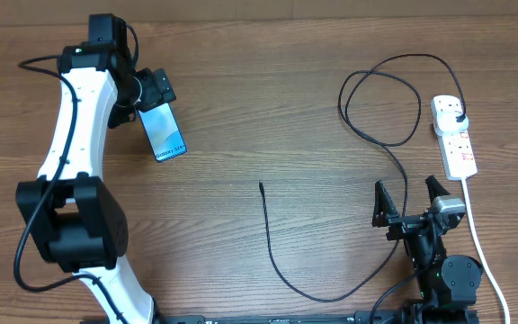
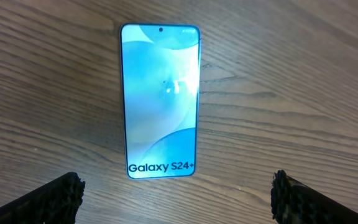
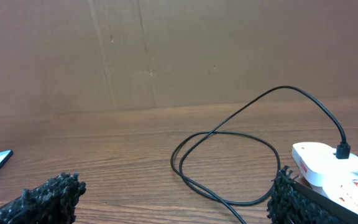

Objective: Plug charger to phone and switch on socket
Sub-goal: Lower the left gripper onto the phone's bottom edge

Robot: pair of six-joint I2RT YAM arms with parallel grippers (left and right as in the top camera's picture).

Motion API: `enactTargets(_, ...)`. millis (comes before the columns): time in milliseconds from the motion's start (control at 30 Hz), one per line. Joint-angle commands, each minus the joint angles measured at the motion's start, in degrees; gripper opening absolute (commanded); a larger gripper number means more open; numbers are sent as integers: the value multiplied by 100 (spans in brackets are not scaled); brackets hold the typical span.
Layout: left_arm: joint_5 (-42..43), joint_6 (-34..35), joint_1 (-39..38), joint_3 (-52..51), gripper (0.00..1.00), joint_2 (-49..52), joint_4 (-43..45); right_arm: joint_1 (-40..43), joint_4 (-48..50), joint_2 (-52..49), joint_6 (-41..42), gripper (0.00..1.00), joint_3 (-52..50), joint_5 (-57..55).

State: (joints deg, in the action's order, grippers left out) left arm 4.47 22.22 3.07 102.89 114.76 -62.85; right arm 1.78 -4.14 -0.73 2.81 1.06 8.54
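1. Right end effector (image 1: 409,193) nearest, at the right near edge of the desk (image 1: 268,108): jaws wide, nothing held, fingers apart from the cable passing between them.
2. Charger (image 1: 267,225): thin black cable, near loop sagging toward the desk edge, then up past the right end effector into a big loose loop further back. Connector tip (image 1: 261,185) free on bare desk mid-field, well apart from the phone.
3. Socket (image 1: 454,135): white strip at the right, red switch marks, thick white cord (image 1: 479,243) trailing toward the near edge. White adapter (image 1: 458,118) seated in the far outlet, black cable end plugged into it. Switch position: cannot tell.
4. Phone (image 1: 163,131): flat on the desk far left, screen up, lit blue-cyan, "Galaxy S24+" text at its near end, black frame.
5. Left end effector (image 2: 176,199) above the phone: jaws wide, empty, no contact.
6. Brown cardboard wall (image 3: 179,50) behind the desk.
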Motion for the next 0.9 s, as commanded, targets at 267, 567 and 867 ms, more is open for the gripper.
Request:
enactTargets(267,-42,31,-245,164,100,619,98,-22,15,57,20,100,-61,-79)
enactTargets(567,-232,319,-326,188,100,868,210,-22,15,57,20,100,-61,-81)
enactTargets(867,-291,619,-271,186,100,870,129,-22,15,57,20,100,-61,-81)
